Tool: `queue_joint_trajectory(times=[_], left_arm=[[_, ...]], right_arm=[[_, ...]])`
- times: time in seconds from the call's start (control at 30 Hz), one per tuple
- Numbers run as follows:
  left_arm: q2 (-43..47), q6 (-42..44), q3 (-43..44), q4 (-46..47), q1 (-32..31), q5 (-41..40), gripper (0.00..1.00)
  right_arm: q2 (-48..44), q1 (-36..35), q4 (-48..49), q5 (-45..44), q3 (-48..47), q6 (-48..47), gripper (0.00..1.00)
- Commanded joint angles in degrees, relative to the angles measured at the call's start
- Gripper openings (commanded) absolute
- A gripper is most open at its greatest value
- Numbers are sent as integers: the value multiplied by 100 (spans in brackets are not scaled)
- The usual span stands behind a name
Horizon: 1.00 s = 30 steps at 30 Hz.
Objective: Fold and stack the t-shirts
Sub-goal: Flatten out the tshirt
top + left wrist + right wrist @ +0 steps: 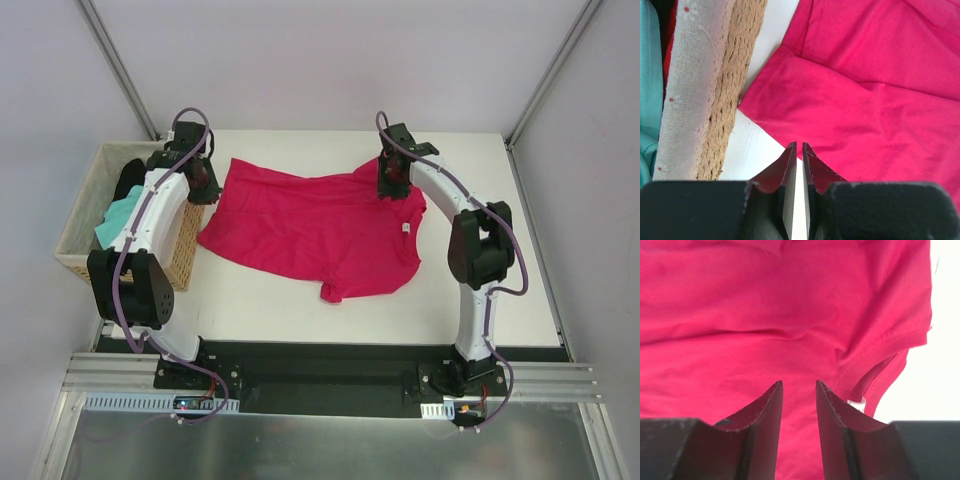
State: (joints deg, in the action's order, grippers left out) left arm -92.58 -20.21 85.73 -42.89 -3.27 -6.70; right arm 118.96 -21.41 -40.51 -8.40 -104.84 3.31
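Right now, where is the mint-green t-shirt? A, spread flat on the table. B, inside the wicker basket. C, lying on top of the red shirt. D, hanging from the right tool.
B: the mint-green t-shirt sits bunched inside the wicker basket at the left, while only the red t-shirt lies spread on the table.
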Motion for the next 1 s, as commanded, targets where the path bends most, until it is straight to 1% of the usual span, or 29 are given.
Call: queue_joint_trajectory(times=[0.0, 0.03, 0.07, 0.1, 0.2, 0.3, 0.37, 0.5, 0.53, 0.57, 0.63, 0.67, 0.7, 0.73, 0.77, 0.83, 0.97], left_arm=[[231, -97, -162, -105, 54, 2, 8], [257, -97, -197, -105, 54, 54, 8], [266, -97, -267, -105, 46, 72, 8], [284, -97, -303, -105, 54, 98, 8], [301, -71, -382, -88, 46, 213, 8], [214, -54, -408, -88, 19, 266, 7], [152, -45, -330, -79, -7, 318, 6], [-84, -27, -5, -79, -25, 424, 6], [-129, -36, 153, -87, -34, 441, 6], [-173, -27, 232, -79, -34, 502, 6], [-304, -27, 443, -79, -42, 564, 6], [-340, -27, 496, -87, -34, 599, 4], [-392, -27, 532, -88, -34, 652, 0], [-402, -27, 576, -88, -34, 661, 0], [-419, -27, 567, -88, -34, 652, 0], [-419, -18, 454, -79, -34, 661, 0], [-419, 34, 76, -9, -51, 810, 0]], right_arm=[[-644, 32, 191, 111, 559, 99, 36], [-776, 32, 271, 120, 726, 152, 36], [-891, 14, 359, 102, 1102, 213, 36], [-1135, 5, 499, 24, 1254, 327, 36], [-1427, -56, 623, -169, 1754, 433, 36], [-1577, -83, 624, -275, 1914, 381, 36], [-1481, -83, 588, -328, 1818, 320, 36], [-972, -13, 299, -232, 1064, 117, 36], [-866, 14, 246, -188, 696, 48, 36], [-674, 23, 219, -118, 553, 29, 33], [-558, 84, 123, 40, 211, -6, 24], [-523, 84, 114, 75, 166, -15, 15], [-523, 102, 122, 137, 139, -15, 9], [-540, 93, 122, 163, 182, 3, 4], [-584, 93, 131, 259, 253, 81, 1], [-689, 76, 227, 365, 498, 178, 1], [-1014, 6, 517, 488, 1402, 415, 1]])
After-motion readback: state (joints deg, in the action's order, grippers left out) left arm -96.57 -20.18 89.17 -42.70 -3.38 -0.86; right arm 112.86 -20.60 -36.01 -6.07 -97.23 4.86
